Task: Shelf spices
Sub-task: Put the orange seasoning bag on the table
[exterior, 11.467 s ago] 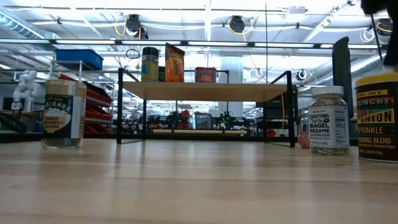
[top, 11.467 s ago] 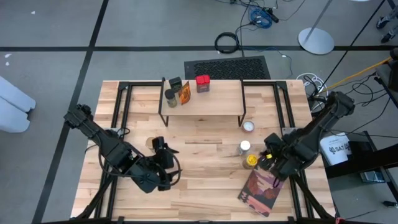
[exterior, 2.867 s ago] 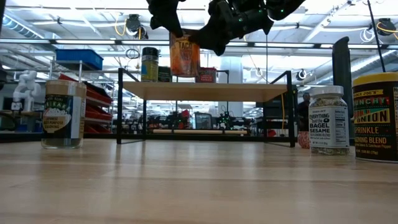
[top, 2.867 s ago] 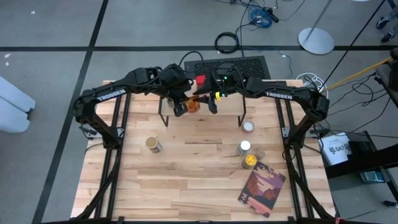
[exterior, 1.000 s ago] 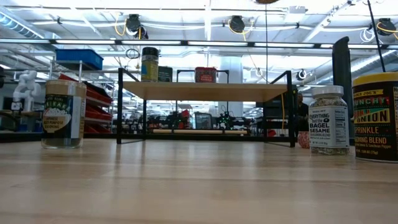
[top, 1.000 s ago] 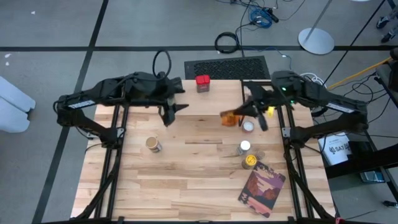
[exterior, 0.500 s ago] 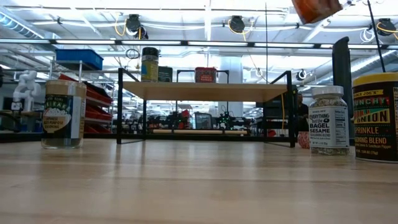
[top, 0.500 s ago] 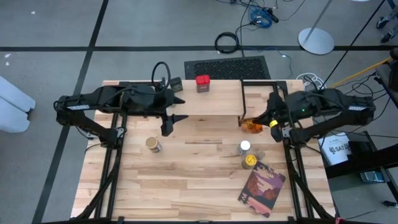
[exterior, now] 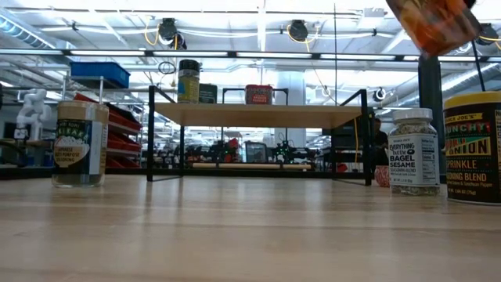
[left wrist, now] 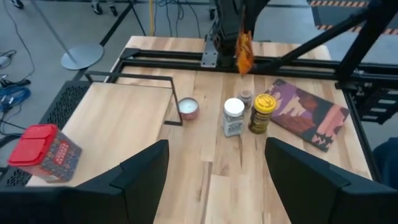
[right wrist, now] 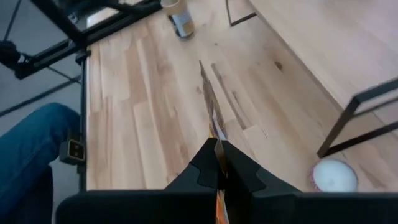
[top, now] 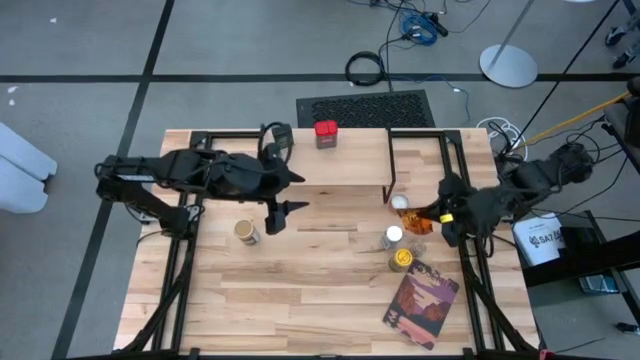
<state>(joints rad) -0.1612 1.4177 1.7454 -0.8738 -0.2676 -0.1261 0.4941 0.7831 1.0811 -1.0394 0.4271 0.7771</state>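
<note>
Since half a second ago the right arm has swung the flat orange-labelled spice packet point(top: 418, 217) from the shelf's corner out over the loose jars.

High view: right gripper point(top: 440, 214) fingers pinched shut on it, clear of the pale-plank black-legged shelf point(top: 340, 168).

Left wrist view: left gripper point(left wrist: 214, 163) fingers spread, empty, over the shelf; packet dangles above the bench point(left wrist: 211, 193), apparently carried off for resetting.

- Even, bright light falls from overhead; ceiling strip lights point(exterior: 258, 31) glow in the low view.
- Shadows on the table point(top: 320, 270) are soft and short.
- In the low view the near tabletop blurs, and the orange packet point(exterior: 434, 23) is smeared.
- The right wrist view is soft throughout.
</note>
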